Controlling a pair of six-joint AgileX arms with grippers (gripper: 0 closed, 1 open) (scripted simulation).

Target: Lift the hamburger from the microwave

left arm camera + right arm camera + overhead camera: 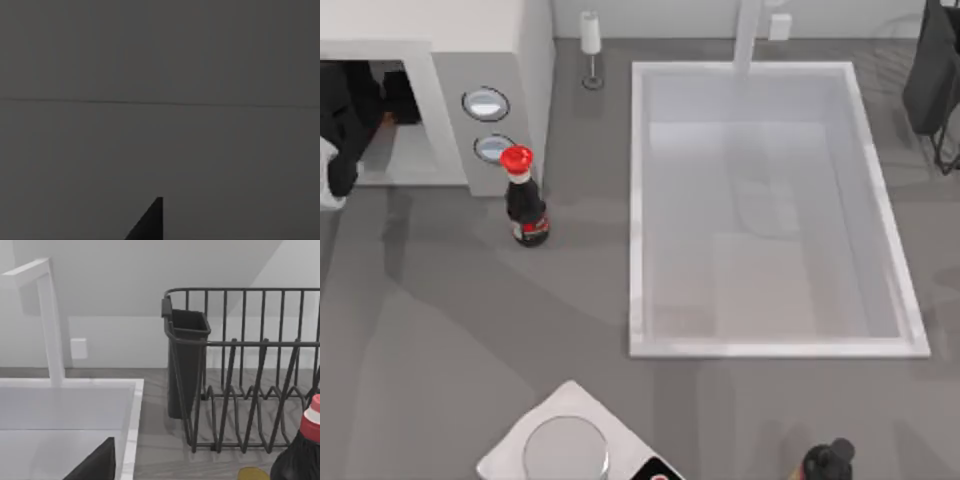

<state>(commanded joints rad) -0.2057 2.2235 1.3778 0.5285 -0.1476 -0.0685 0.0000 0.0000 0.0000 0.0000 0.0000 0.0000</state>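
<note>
The microwave (500,60) stands at the table's back left, its cavity facing the front. My left arm reaches into that cavity from the left, and my left gripper (398,104) is deep inside, dark against the shadow. A small orange speck of the hamburger (387,119) shows right beside the gripper; the rest is hidden by the arm. The left wrist view faces a plain grey inner wall (160,60) with one thin seam across it. My right gripper is parked, and its wrist view looks over the sink's corner toward a dish rack.
A red-capped dark bottle (525,205) stands just in front of the microwave's dials (486,103). A big white sink (640,200) with a faucet (50,320) fills the right half. A black dish rack (250,370) is at the back right; a scale (565,450) is at the front edge.
</note>
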